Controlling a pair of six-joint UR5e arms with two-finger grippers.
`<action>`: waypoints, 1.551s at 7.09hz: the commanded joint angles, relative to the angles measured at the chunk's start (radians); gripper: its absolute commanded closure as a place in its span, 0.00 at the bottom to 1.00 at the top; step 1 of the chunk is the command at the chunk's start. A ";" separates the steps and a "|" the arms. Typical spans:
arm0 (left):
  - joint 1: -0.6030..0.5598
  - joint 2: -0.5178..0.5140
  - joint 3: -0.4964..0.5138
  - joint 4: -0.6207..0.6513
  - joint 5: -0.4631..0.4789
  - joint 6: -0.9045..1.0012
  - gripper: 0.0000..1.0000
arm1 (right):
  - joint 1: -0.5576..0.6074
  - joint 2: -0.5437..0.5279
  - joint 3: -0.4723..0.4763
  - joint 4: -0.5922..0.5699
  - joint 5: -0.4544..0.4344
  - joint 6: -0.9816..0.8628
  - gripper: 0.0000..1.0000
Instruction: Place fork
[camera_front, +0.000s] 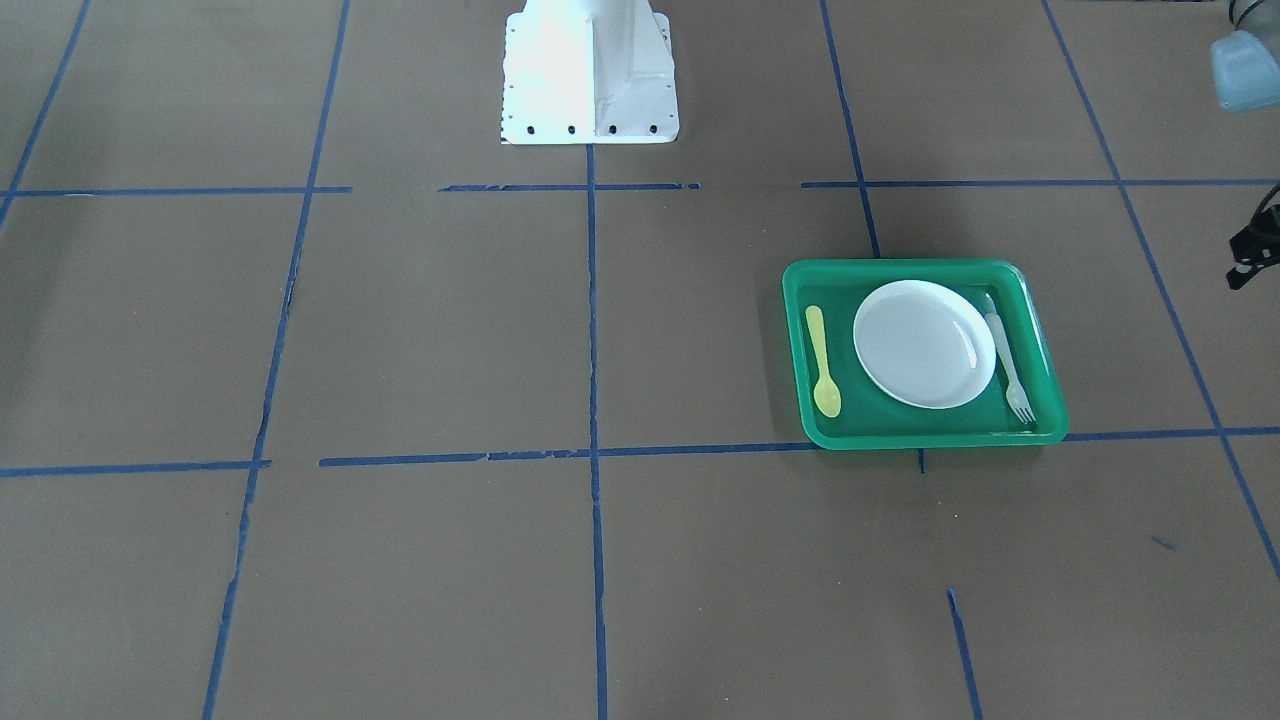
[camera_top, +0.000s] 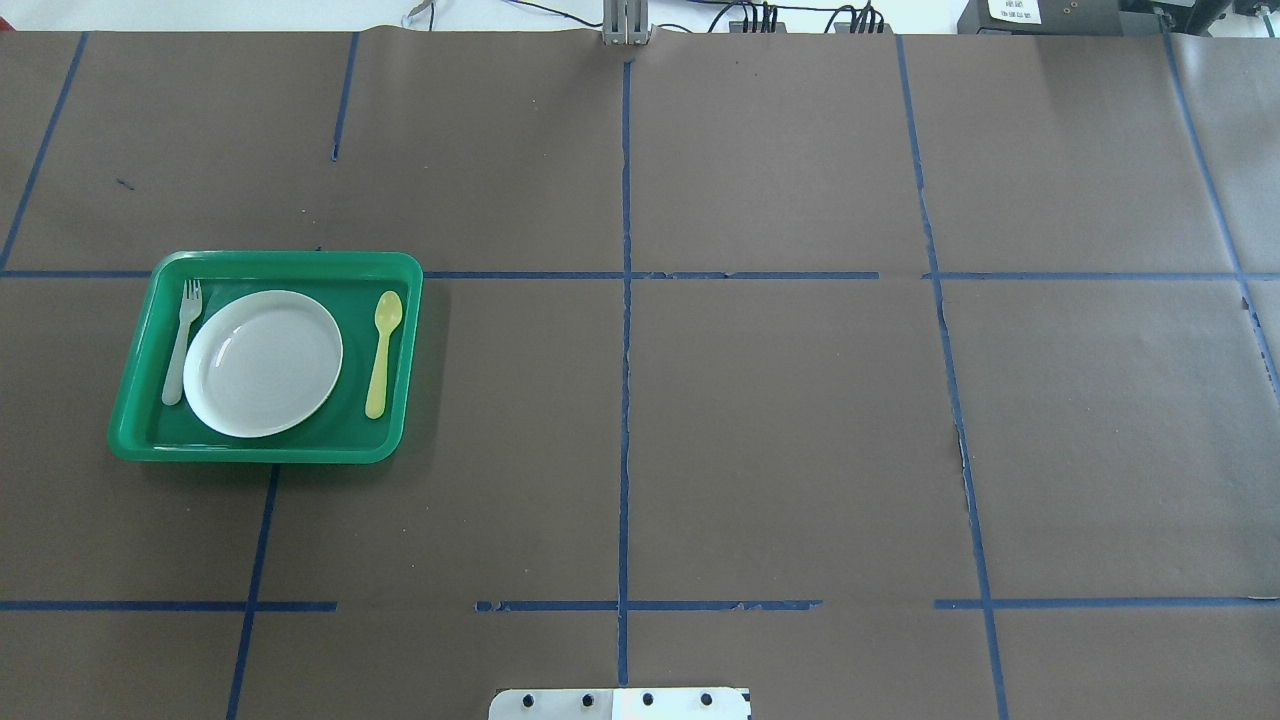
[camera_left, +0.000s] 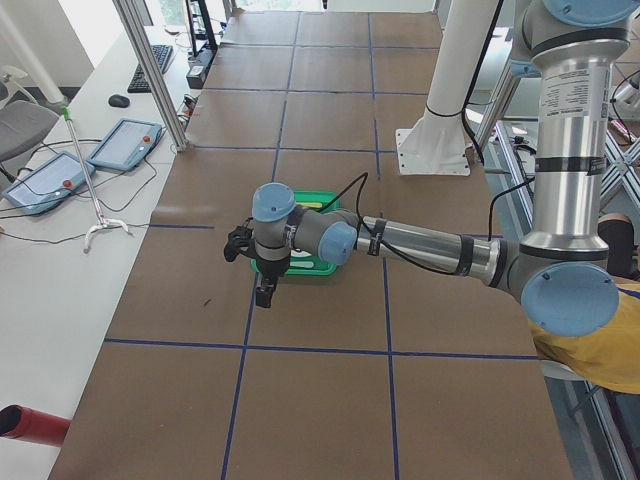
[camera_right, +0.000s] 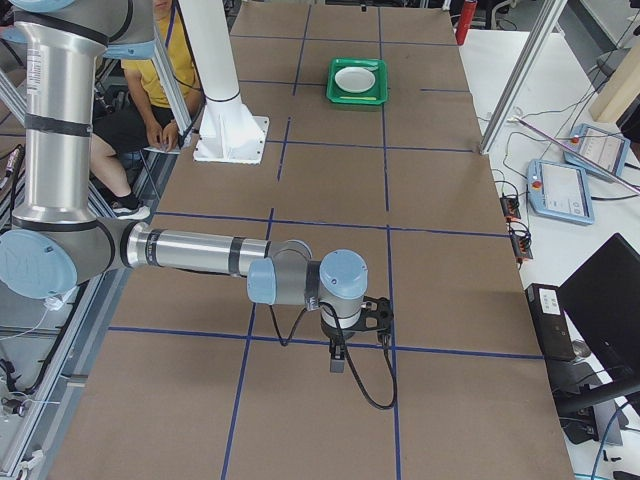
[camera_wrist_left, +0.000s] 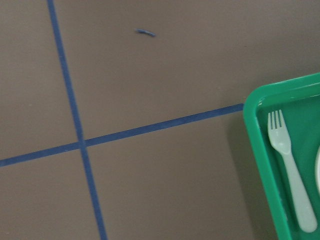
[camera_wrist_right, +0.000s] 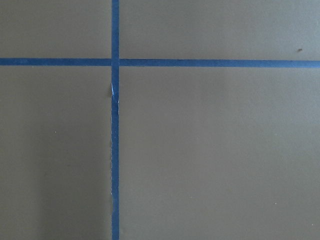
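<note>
The pale white translucent fork (camera_front: 1005, 360) lies flat inside the green tray (camera_front: 900, 268), along the plate's side, tines pointing away from the robot. It also shows in the overhead view (camera_top: 180, 345) and the left wrist view (camera_wrist_left: 292, 170). My left gripper (camera_left: 265, 292) hangs beside the tray's outer side, apart from the fork; I cannot tell whether it is open or shut. My right gripper (camera_right: 337, 358) hangs over bare table far from the tray (camera_right: 357, 82); I cannot tell its state. Neither wrist view shows fingers.
A white round plate (camera_top: 263, 362) sits in the tray's middle. A yellow spoon (camera_top: 383, 350) lies on the plate's other side. The white robot base (camera_front: 590, 75) stands at the table's edge. Brown paper with blue tape lines (camera_top: 625, 400) covers the table.
</note>
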 joint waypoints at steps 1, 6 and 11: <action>-0.112 0.027 0.013 0.063 -0.006 0.089 0.00 | 0.000 0.000 0.000 0.000 0.001 0.000 0.00; -0.132 0.105 0.008 0.051 -0.131 0.093 0.00 | 0.000 0.000 0.000 0.000 -0.001 0.000 0.00; -0.155 0.094 0.010 0.050 -0.131 0.093 0.00 | 0.000 0.000 0.000 0.000 0.001 0.000 0.00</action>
